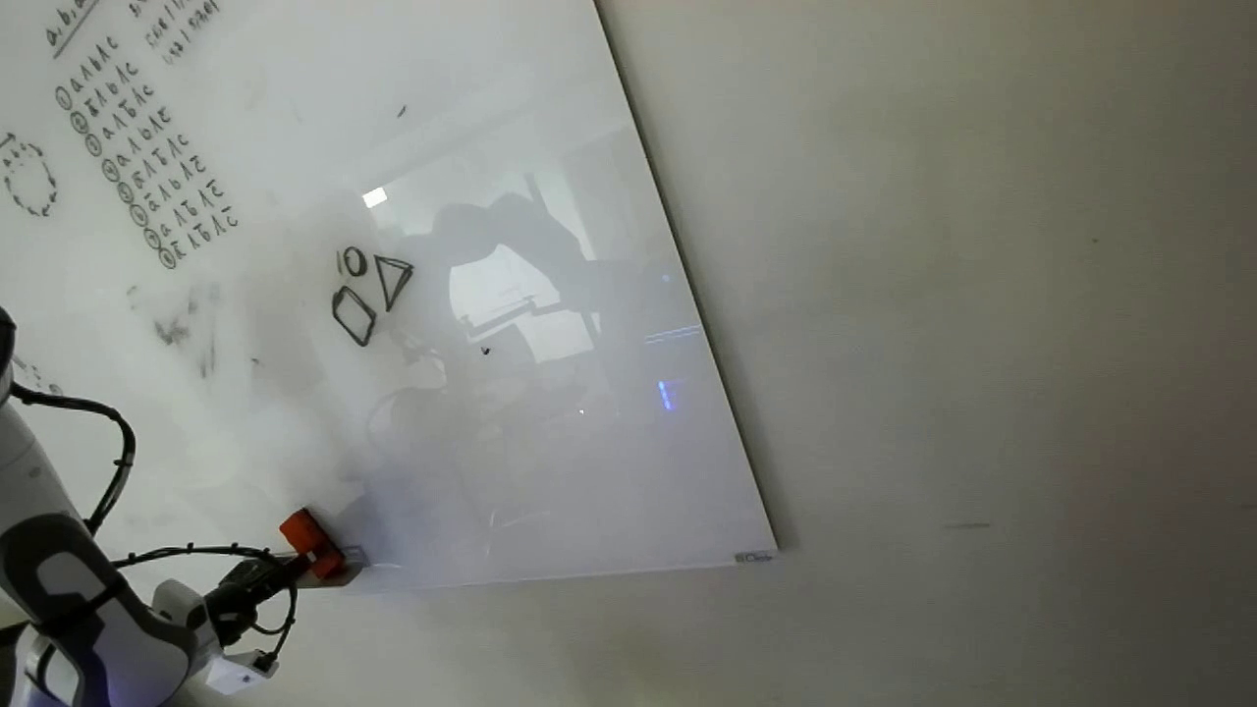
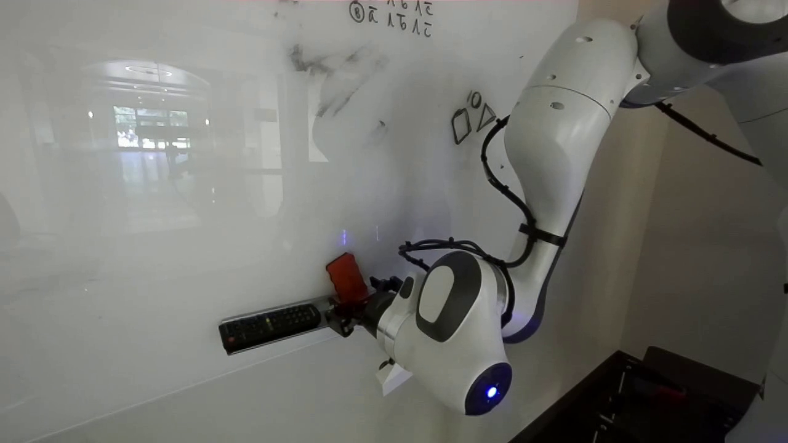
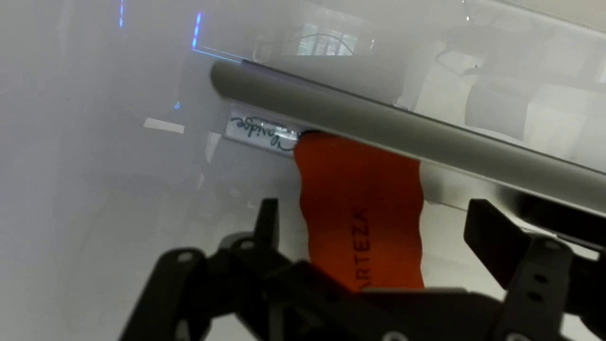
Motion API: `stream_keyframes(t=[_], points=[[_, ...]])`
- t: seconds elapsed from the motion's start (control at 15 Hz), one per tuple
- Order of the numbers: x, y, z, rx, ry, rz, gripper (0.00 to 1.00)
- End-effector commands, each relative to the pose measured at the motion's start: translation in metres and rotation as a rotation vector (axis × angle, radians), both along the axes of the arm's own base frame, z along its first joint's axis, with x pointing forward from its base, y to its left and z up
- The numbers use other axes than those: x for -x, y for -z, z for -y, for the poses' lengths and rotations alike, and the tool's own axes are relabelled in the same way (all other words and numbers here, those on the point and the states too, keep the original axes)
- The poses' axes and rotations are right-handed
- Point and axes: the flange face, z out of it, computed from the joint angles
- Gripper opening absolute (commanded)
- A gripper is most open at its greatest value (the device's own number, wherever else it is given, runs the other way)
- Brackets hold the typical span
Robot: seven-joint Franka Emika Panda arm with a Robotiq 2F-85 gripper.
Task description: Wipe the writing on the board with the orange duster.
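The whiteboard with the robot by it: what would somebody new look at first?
Probably the orange duster, bright at the tray on the lower edge of the board, with the open gripper on either side of it. Next, perhaps, the big white robot arm slanting down toward it in an exterior view. Then the black circle, triangle and four-sided shape, drawn higher up.
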Motion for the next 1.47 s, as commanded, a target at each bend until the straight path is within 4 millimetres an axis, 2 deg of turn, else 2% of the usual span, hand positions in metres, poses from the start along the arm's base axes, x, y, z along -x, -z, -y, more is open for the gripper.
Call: stream_keyframes(t=[0.0,0.53,0.6,0.73,1.0,1.07,1.27,1.4], points=[[0.0,-0.007,-0.002,0.041,0.022,0.007,1.0],[-0.002,-0.012,0.0,0.102,-0.007,-0.005,1.0],[-0.002,-0.013,0.001,0.105,-0.007,-0.004,0.76],[-0.002,-0.013,0.001,0.119,-0.009,-0.003,0.66],[-0.002,-0.013,0.003,0.132,-0.01,-0.008,0.34],[-0.002,-0.013,0.003,0.133,-0.01,-0.007,0.31],[0.0,-0.013,0.003,0.134,-0.008,-0.007,0.31],[0.01,-0.019,0.004,0.143,-0.002,0.001,0.31]])
